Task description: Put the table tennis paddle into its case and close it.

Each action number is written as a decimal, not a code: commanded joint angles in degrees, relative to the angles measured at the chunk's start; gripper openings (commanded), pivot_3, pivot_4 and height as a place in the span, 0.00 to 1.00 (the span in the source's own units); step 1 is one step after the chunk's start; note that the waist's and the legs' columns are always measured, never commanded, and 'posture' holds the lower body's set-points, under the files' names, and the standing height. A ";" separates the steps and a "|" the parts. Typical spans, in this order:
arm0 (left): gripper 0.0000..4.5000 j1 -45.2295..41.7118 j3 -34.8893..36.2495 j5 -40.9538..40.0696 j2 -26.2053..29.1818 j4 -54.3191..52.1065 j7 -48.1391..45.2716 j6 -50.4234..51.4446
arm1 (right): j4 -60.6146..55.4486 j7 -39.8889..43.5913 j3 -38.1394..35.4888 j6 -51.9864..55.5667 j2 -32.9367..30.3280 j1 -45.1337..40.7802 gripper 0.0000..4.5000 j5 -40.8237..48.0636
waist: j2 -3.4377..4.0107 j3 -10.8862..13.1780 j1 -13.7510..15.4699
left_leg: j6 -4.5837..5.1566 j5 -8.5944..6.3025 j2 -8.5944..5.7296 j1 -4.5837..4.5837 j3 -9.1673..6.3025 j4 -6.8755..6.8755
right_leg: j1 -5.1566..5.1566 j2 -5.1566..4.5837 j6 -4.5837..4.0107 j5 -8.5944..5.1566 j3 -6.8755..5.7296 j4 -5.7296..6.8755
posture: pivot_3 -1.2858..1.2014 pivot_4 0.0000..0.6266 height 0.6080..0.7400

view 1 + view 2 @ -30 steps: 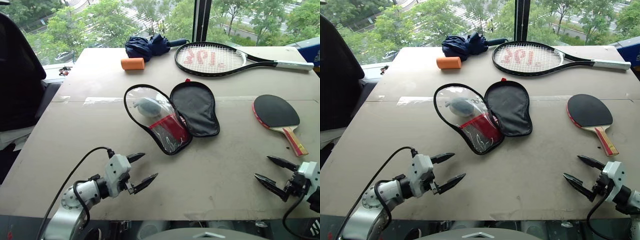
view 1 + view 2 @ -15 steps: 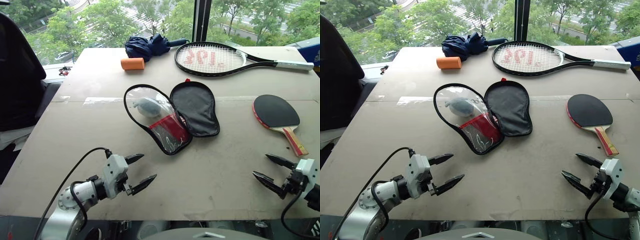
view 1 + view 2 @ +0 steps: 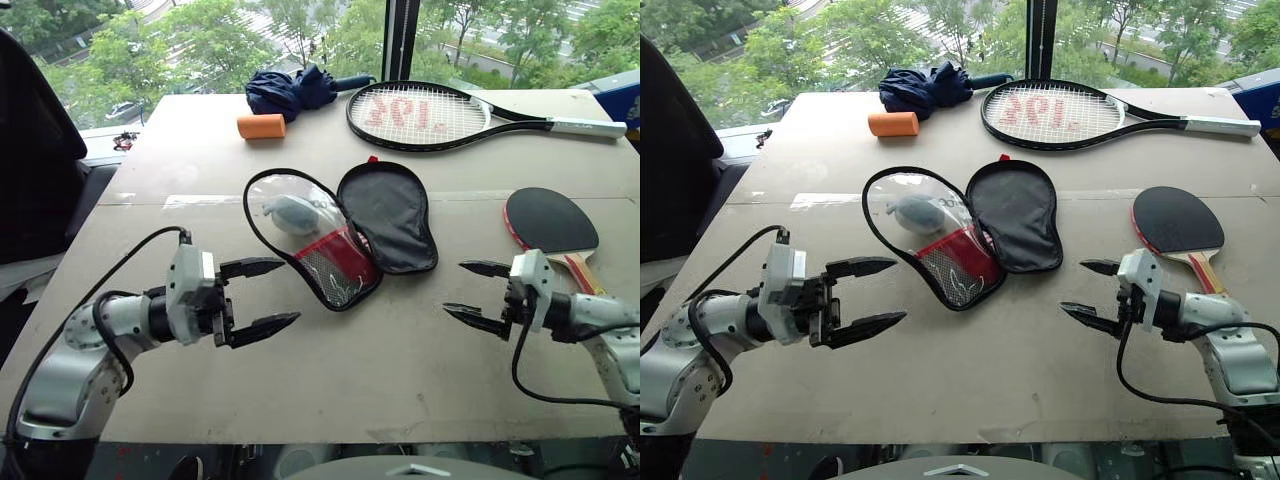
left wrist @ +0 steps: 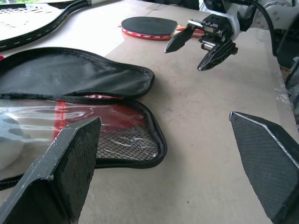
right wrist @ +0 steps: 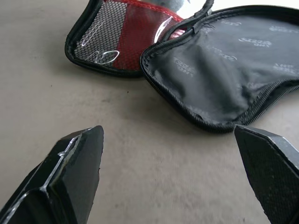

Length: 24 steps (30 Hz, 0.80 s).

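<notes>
Nearest the camera, the left gripper [image 3: 258,297] is hanging over the grey-brown table top [image 3: 380,370] with its two black fingers spread wide apart and nothing between them, pointing toward the right. Across from it the right gripper [image 3: 478,295] is pointing back toward the left, its fingers likewise standing wide apart and empty — the two are facing each other with bare table between them.

Just beyond the left gripper's fingertips, the open paddle case [image 3: 340,232] is lying flat: a black zip-edged pouch folded out in two halves, the left half with a clear plastic window and a red mesh pocket, the right half showing its black lining. Something pale is sitting inside the clear half.

The table tennis paddle [image 3: 555,228] — a small round bat with a black rubber face, red edge and light wooden handle with a red stripe — is lying on the table to the right of the case, apart from it, just behind the right gripper.

Farther back, a large black-framed strung tennis racket [image 3: 430,117], a short orange cylinder [image 3: 262,126] and a folded dark blue umbrella [image 3: 298,90] are resting near the far edge
</notes>
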 commanded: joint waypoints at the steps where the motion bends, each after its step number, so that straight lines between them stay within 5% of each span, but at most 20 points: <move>1: 0.99 -1.59 5.45 -3.28 3.71 -0.21 -1.88 2.98 | 1.42 -3.32 6.67 6.91 -0.30 -8.76 1.00 -7.96 | 0.01 0.01 -0.07 | 0.00 0.00 0.00 -0.02 -0.01 -0.01 | -0.02 -0.01 0.00 0.00 0.00 0.00 | 0.52 0.24 0.89; 10: 0.99 -1.64 13.39 -3.76 13.27 -0.91 -6.04 9.77 | 4.52 1.66 15.95 13.26 2.05 -21.23 1.00 -11.79 | -0.06 0.05 -1.06 | -0.03 0.01 0.00 -0.73 -0.03 0.04 | -0.79 0.00 0.00 0.00 -0.06 0.03 | 0.52 0.24 0.89; 14: 1.00 -3.50 14.62 -4.28 13.94 -1.42 -5.44 11.53 | 5.23 2.83 17.62 15.16 3.02 -22.73 0.73 -12.06 | -0.05 0.06 -1.13 | -0.08 0.05 0.00 -0.73 -0.01 0.04 | -0.84 0.00 -0.01 0.01 -0.05 0.10 | 0.52 0.24 0.89; 20: 1.00 -5.36 13.78 -4.57 13.48 -1.83 -5.09 12.71 | 5.28 2.82 18.49 16.05 3.22 -23.02 0.08 -12.88 | -0.04 0.06 -1.11 | -0.08 0.05 0.00 -0.73 -0.01 0.04 | -0.86 0.00 -0.01 0.01 -0.05 0.10 | 0.52 0.24 0.89; 21: 1.00 -5.57 13.52 -4.54 13.39 -1.98 -5.05 12.88 | 4.62 2.91 18.27 16.02 3.01 -22.70 0.01 -12.69 | -0.04 0.06 -1.12 | -0.08 0.05 0.00 -0.73 -0.01 0.04 | -0.86 0.00 -0.01 0.01 -0.04 0.10 | 0.52 0.24 0.89; 24: 1.00 -6.09 13.03 -4.84 13.42 -2.47 -5.52 13.46 | 1.25 3.38 17.43 17.52 1.81 -21.01 0.01 -11.49 | -0.04 0.06 -1.11 | -0.08 0.04 0.00 -0.73 0.00 0.04 | -0.86 0.00 -0.01 0.01 -0.03 0.10 | 0.52 0.24 0.89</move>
